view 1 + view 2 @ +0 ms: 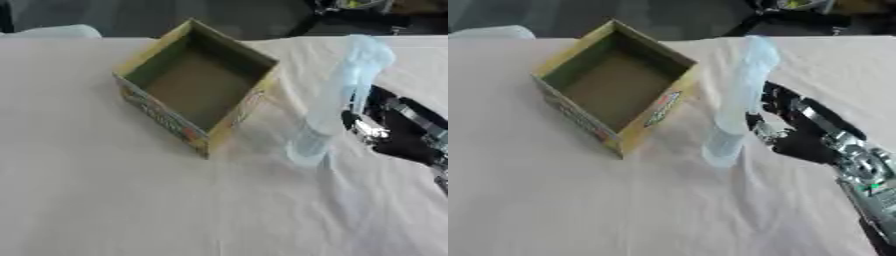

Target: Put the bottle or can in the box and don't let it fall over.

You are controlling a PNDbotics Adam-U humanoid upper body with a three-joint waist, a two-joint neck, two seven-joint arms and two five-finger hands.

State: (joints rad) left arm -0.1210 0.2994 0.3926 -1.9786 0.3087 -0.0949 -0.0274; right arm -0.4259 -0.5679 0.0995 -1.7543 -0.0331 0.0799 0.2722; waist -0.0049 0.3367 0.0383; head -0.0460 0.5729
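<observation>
A clear, pale-blue plastic bottle (337,100) stands on the white cloth to the right of the box, its top leaning up and to the right. It looks blurred. My right hand (798,137), black with silver parts, comes in from the right edge and sits against the bottle's right side at mid height. Its fingers (767,100) and thumb are open beside the bottle. The open cardboard box (162,117), yellow-edged with printed sides, stands turned corner-on at the upper middle, with nothing inside. My left hand shows in neither view.
White cloth (131,200) covers the whole table, with wide bare room at the left and front. A pale rounded object (57,31) lies at the far left edge. Dark equipment (350,10) stands beyond the table's far right edge.
</observation>
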